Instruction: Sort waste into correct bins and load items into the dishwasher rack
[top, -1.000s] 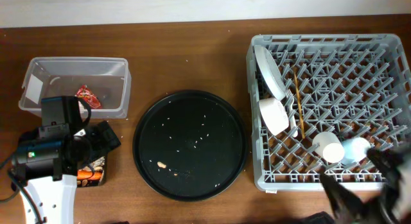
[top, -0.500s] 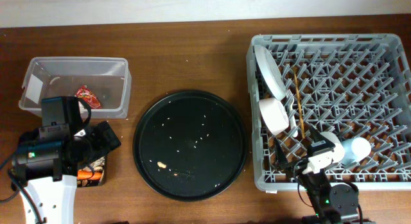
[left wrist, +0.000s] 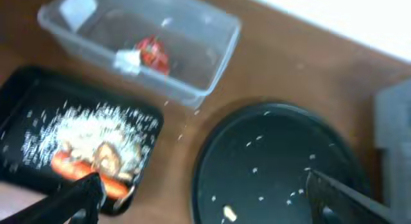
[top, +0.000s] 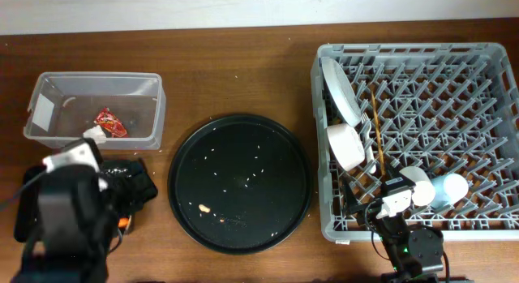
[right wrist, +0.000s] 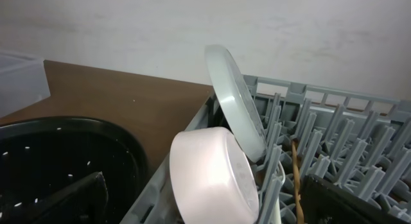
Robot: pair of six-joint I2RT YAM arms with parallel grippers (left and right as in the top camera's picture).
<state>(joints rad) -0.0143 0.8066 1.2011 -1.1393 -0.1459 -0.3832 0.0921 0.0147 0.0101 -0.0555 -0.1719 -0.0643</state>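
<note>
Two pincers stand wide, with nothing held between their fingers. The left pincer [left wrist: 204, 180] hangs over the left side of the tabletop [top: 235, 80], above the gap between the shallow black tray [left wrist: 38, 95] and the round black tray [top: 284, 153]. In the left wrist view the shallow black tray carries a spread of pale rice [left wrist: 83, 124]. An orange carrot [left wrist: 77, 167] lies at its near edge, with brown scraps [left wrist: 106, 155] touching it. Just behind this tray sits the clear tub [top: 97, 76], which holds the red wrapper [top: 109, 121] with the crumpled napkin [top: 95, 132] against it. The round black tray bears scattered grains [top: 243, 165] and one pale-brown scrap [top: 204, 207] near its front left.

The right pincer [right wrist: 202, 180] hovers at the front left corner of the dishwasher rack [top: 405, 49], facing the dishes. The plate [top: 340, 90] stands on edge along the rack's left wall, leaning. The bowl [top: 347, 145] stands on edge just in front, touching the plate in the right wrist view. The chopstick [top: 376, 133] lies beside them among the pegs. The whitish cup [top: 418, 186] and the blue cup [top: 450, 188] sit side by side near the rack's front.
</note>
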